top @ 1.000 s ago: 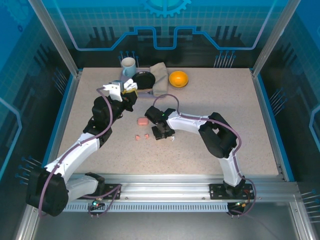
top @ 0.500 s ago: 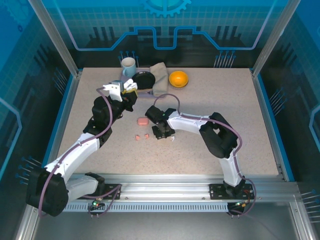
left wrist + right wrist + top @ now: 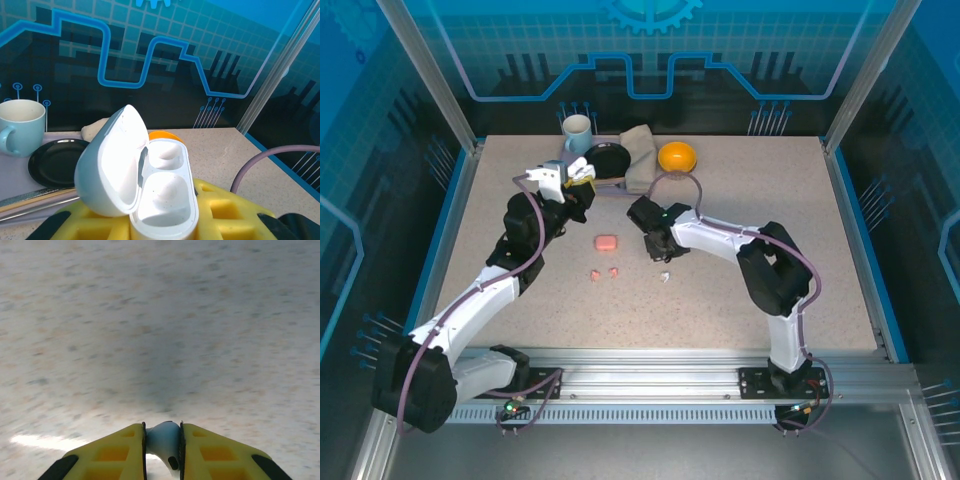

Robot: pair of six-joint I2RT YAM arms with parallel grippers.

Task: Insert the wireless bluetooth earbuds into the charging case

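**Right jaws pinch a white earbud; left jaws clamp the open white case**

Nearest the arm bases, just in front of the salmon-pink pebble-shaped plastic case [image 3: 606, 242], lie two tiny salmon-pink stemmed earbuds [image 3: 595, 274], side by side on the speckled beige tabletop [image 3: 770, 200]. A loose white earbud [image 3: 665, 277] lies to the near right of the pink case, apart from the pair.

Just right of the pink case hangs the right gripper [image 3: 658, 247]. Its wrist view shows the yellow fingers [image 3: 110, 455] clenched on a small white stemmed plastic earbud [image 3: 162, 440], seated between the fingertips above bare tabletop. From above, the gripper body hides that earbud.

Farther back and left of the pink case, the left gripper [image 3: 578, 183] is clamped on a white oval plastic charging case [image 3: 165, 200]. Its lid is hinged open and tilted left, exposing two moulded wells, detail too small to read from above.

Beyond the pink case, along the far edge, stand a round black plate [image 3: 610, 160], a pale blue mug [image 3: 577, 130], a folded beige cloth [image 3: 642, 150] and an orange bowl [image 3: 677, 156].
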